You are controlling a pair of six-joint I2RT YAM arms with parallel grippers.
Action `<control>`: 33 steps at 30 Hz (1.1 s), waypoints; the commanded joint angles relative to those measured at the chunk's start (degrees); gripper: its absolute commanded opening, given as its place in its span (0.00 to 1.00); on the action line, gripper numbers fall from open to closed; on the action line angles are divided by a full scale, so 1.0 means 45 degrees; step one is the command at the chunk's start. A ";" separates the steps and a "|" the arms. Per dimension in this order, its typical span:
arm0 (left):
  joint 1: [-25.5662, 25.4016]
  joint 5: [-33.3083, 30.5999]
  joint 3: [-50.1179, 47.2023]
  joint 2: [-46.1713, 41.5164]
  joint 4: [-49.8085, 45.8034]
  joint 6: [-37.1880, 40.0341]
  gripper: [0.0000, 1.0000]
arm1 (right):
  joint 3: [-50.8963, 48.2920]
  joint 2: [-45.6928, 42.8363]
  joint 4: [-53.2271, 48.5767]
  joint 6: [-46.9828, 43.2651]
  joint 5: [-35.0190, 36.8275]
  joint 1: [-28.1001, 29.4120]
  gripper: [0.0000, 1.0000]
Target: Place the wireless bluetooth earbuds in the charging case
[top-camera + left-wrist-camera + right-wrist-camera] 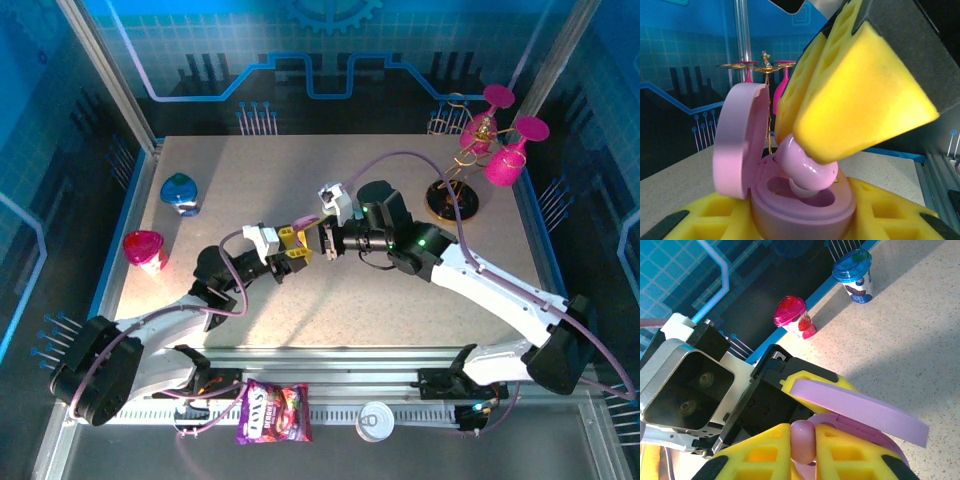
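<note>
Left gripper [293, 252] clamps the open charging case [800, 212]; right gripper [802, 442] pinches a purple earbud [802, 167]

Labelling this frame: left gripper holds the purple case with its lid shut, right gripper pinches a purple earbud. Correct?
Not quite: the lid stands open, hinged up beside the case's wells, as the left wrist view shows. The rest is right: the left gripper holds the purple case, and the right gripper pinches a purple earbud.
</note>
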 commanded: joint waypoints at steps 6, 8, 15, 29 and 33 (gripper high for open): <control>0.0039 -0.0206 0.0074 -0.0116 0.0567 0.0189 0.32 | 0.0210 0.0145 -0.0580 -0.0164 -0.0067 0.0198 0.20; 0.0041 -0.0175 0.0114 -0.0075 0.0625 0.0119 0.32 | 0.0151 0.0164 -0.0668 -0.0168 0.0128 0.0213 0.21; 0.0053 -0.0048 0.0207 -0.0190 0.0479 0.0050 0.32 | 0.0419 0.0146 -0.1207 -0.0337 0.0894 0.0206 0.25; 0.0039 -0.0141 0.0022 -0.0050 0.0620 0.0223 0.32 | 0.0091 -0.0716 -0.0224 -0.0747 0.0201 0.0205 0.43; 0.0040 0.0179 -0.0042 0.0168 0.0828 0.0337 0.32 | -0.0407 -0.1559 0.0666 -0.1068 -0.0085 0.0161 0.52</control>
